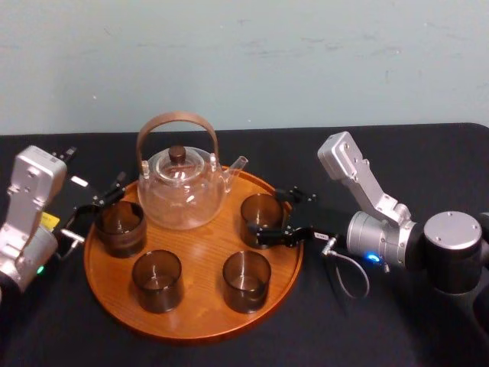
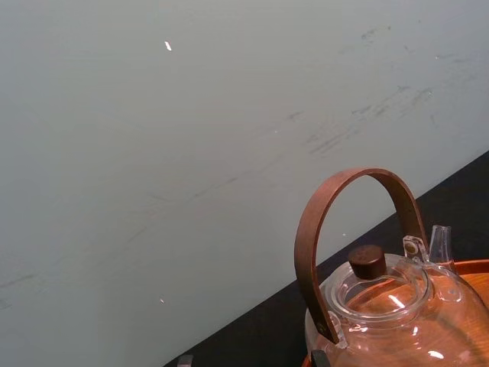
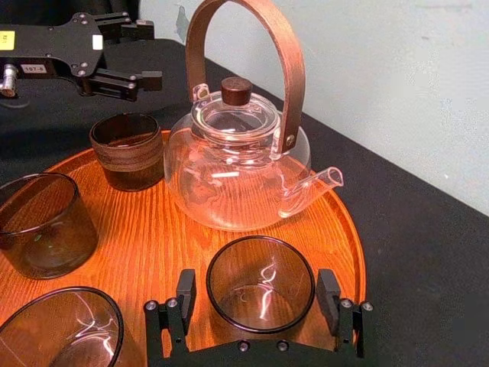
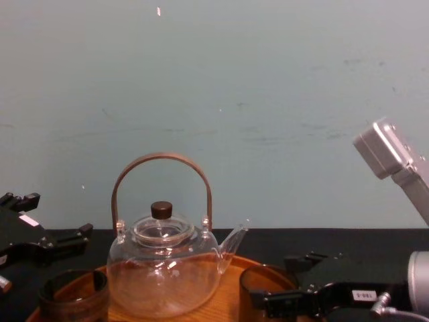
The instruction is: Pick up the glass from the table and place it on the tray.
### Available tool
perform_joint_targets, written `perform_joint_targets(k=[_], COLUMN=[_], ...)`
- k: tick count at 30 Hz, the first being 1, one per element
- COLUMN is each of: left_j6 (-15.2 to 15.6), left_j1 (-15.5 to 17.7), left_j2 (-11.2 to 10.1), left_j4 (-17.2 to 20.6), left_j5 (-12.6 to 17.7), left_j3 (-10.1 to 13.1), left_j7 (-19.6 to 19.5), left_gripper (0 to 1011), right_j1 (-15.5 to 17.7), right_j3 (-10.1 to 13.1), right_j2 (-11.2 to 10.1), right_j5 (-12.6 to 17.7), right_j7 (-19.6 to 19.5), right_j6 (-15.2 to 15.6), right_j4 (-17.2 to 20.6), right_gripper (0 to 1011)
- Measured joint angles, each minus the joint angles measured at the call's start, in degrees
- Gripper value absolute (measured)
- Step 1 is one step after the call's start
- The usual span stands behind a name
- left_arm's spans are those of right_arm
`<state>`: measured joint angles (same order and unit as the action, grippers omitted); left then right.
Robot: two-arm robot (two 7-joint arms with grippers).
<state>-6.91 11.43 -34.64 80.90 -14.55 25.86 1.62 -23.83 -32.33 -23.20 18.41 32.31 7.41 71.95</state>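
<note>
**Glass on the tray, right fingers spread around it**

Shows the glass (image 1: pixel 262 219) upright on the tray (image 1: pixel 200 260), close to the rim at about 3 o'clock in the head view and well off the black worktop (image 1: pixel 451 160). Catches the right gripper (image 1: pixel 269 216) reaching in low from 3 o'clock, level with the tumbler. Shows its fingers (image 3: pixel 330 294) parted, one on either side of the dark wall and not clamped. In the right wrist view, leaves a sliver of wood visible between one finger and the glass (the other side too close to call, touching or just apart). From the chest view, places the same tumbler low at the right, beside the spout of the teapot (image 1: pixel 182 191).

Puts the clear teapot near 12 o'clock on the tray, with its brown hoop handle upright and its spout toward 3 o'clock. Sets the ridged cup (image 1: pixel 120 227) at about 9 o'clock. Adds two more tumblers (image 1: pixel 157 280) side by side toward 6 o'clock, both upright and apart from each other.

Finds the left gripper (image 3: pixel 149 52) over the worktop just outside the rim at 9 o'clock, near the ridged cup but not touching it. Shows its fingers apart and holding nothing. Backs it all with a pale, scuffed wall (image 1: pixel 244 61).
</note>
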Motion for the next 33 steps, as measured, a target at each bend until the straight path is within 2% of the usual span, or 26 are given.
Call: perform_joint_targets(k=[10,16,22,23,33], left_j6=[0.0,0.0,0.0,0.0,0.0], left_j1=[0.0,0.0,0.0,0.0,0.0], left_j2=[0.0,0.0,0.0,0.0,0.0], left_j4=[0.0,0.0,0.0,0.0,0.0], left_j5=[0.0,0.0,0.0,0.0,0.01], left_j3=[0.0,0.0,0.0,0.0,0.0], left_j7=[0.0,0.0,0.0,0.0,0.0], left_gripper=[1001,1001,1001,1001,1001], right_j1=[0.05,1.37,4.13,4.13,9.94], right_j3=[0.07,1.11,2.53,2.53,6.34], right_j2=[-0.09,-1.8,-5.18,-5.18,-11.37], right_j5=[0.16,1.69,3.94,3.94,7.66], right_j7=[0.2,1.77,3.1,3.1,2.96], right_j6=[0.0,-0.2,-0.89,-0.89,-2.99], right_j4=[0.11,2.45,6.99,6.99,14.73], right_gripper=[1002,1002,1002,1002,1002])
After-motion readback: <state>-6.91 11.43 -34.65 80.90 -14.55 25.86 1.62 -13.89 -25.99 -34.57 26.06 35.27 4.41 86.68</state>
